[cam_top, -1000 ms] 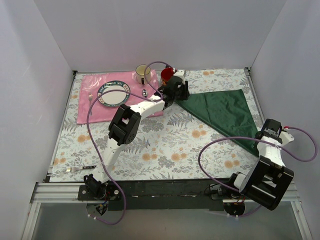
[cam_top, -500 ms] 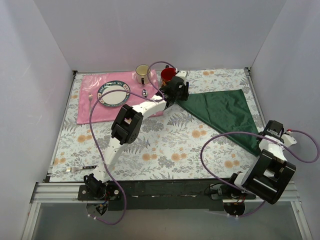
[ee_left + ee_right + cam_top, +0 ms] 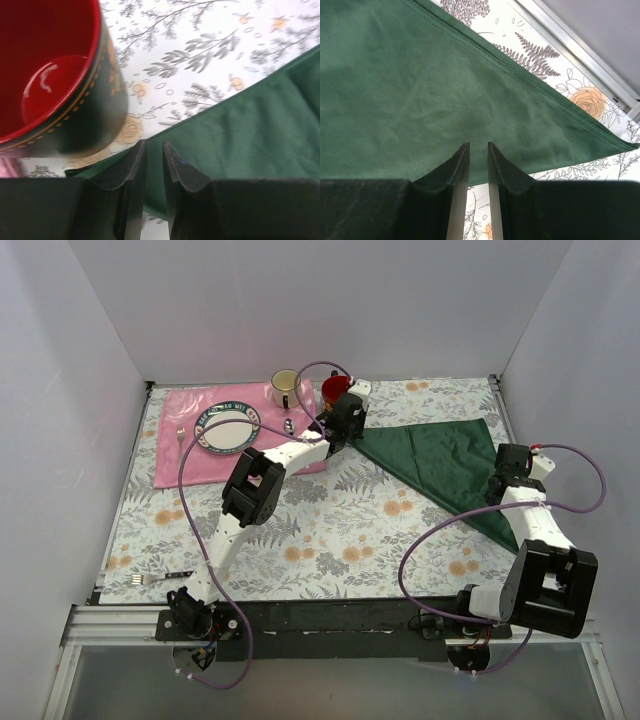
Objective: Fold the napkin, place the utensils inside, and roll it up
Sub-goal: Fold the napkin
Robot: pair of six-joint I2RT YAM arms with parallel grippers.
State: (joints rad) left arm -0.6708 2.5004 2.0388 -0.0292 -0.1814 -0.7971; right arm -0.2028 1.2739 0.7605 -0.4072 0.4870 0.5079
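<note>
Biggest worry first: the bench (image 3: 330, 530) has a slick-looking flowery cover, and the napkin (image 3: 440, 465) lies on it at the far right as a flat triangle; any pull that's uneven between the two arms probably drags the whole cloth instead of folding it, and the neat shape skews or bunches. The pink placemat (image 3: 175, 465) sits at the far left, its right end close to the napkin's left tip; a sloppy sweep could ruck that too.

The left gripper (image 3: 154, 145) is down at that left tip with its jaws only a thin slit apart; honestly can't tell whether they've nipped the hem or just sit over it; if they close on air, that corner goes nowhere while the other side moves. The right gripper (image 3: 478, 146) hangs over the napkin's near-right part, jaws a narrow gap apart with nothing between them and the cloth flat underneath; it's close to an edge there, but grabbing too far in from it would likely just pinch up a ridge.

The red mug (image 3: 55, 75) stands just beside the left gripper, close to the napkin's edge; swinging the corner sideways could knock it over. Smallest thing: the black-handled fork (image 3: 160, 579) is way off at the near-left edge, well apart from the napkin; long reach, and a thin handle lying flat looks easy to fumble off the bench.
</note>
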